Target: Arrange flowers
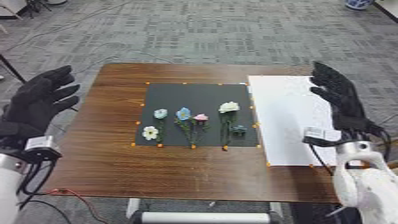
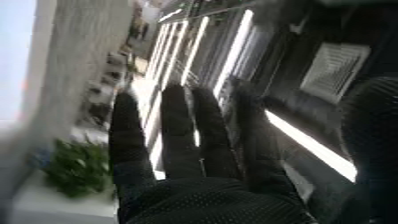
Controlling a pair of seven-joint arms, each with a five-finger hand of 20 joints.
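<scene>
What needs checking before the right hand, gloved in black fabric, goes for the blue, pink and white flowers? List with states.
1. Right hand open: ok.
2. Left hand, black-gloved, off the flowers: ok.
3. Flowers lying on the black rectangular mat: ok.
4. Any stem grasped: not ok, both hands off.
5. Blue flower and pink flower, stems untangled: cannot tell.

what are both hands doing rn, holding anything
left hand: open, holding nothing
right hand: open, holding nothing
</scene>
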